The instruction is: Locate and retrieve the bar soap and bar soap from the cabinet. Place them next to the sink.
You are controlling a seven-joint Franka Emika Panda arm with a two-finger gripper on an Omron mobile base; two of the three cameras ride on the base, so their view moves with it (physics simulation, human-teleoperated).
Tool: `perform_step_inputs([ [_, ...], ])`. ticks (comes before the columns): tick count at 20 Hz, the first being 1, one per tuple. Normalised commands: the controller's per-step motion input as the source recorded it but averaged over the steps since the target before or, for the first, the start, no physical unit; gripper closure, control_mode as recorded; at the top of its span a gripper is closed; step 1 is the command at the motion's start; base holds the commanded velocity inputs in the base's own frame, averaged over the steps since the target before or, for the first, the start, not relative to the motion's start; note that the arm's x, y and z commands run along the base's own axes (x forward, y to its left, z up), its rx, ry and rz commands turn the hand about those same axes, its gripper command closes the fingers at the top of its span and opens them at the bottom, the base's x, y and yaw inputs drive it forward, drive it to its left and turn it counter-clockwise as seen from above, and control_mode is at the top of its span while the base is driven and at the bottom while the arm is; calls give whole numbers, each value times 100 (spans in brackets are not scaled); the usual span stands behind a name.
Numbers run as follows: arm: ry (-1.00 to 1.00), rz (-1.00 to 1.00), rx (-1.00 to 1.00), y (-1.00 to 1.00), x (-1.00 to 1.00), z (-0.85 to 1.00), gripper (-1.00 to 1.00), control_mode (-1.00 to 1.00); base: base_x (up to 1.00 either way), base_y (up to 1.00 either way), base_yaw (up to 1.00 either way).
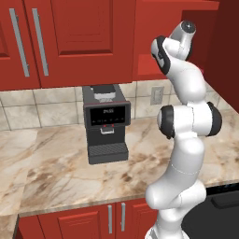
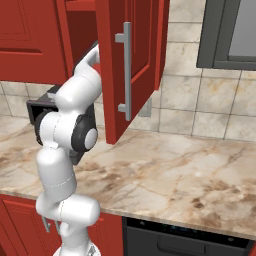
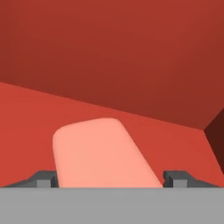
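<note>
1. The arm rises at the left and reaches up into the open red cabinet.
2. The cabinet door with its silver bar handle stands swung out over the marbled worktop.

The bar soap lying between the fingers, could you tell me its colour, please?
Salmon pink, plain and unpatterned; the bar soap shows best in the hand view.

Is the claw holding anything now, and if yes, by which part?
Nothing is held yet. The claw stands open with one finger on each side of the flat rounded salmon-pink bar soap, which lies on the red cabinet shelf.
</note>
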Motion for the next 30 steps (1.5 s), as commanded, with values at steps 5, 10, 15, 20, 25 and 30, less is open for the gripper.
perform_step_inputs([
  [5, 0, 0, 0, 4, -5, 0, 100, -100, 0, 0, 0],
  [10, 0, -1, 0, 4, -12, 0, 100, -100, 0, 0, 0],
  [15, -2, -2, 0, 1, -19, 1, 100, -100, 0, 0, 0],
  [20, -2, -5, 0, 16, -28, 0, 100, -100, 0, 0, 0],
  [25, -3, -6, 0, 20, -35, 0, 100, -100, 0, 0, 0],
  [30, -2, -5, 0, 13, -37, 0, 100, -100, 0, 0, 0],
])
